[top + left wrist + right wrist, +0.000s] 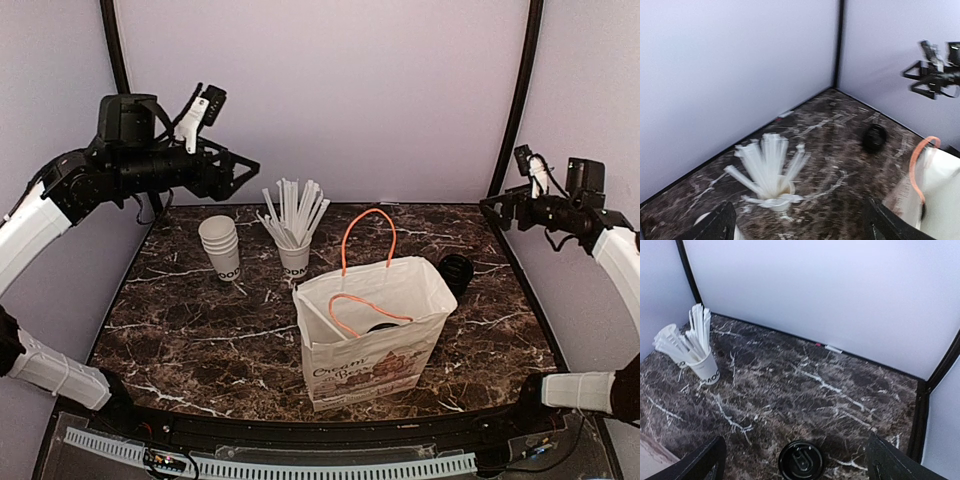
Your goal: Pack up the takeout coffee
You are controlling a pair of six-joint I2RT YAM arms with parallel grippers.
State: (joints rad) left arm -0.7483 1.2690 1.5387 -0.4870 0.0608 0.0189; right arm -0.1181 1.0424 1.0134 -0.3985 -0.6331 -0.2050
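Hanging high: L tool [242,170], R tool [497,210], both splayed.

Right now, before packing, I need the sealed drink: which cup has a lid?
The black-lidded cup standing right of the paper bag; the stacked cups and the straw cup are lidless.

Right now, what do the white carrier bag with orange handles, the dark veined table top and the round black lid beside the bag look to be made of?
White carrier bag: paper, matt, judging by its creased, folded walls; orange handles look like cord. Dark veined table top: marble or a marble-look laminate, slightly glossy, with white veins. Round black lid: probably moulded plastic, faint sheen.
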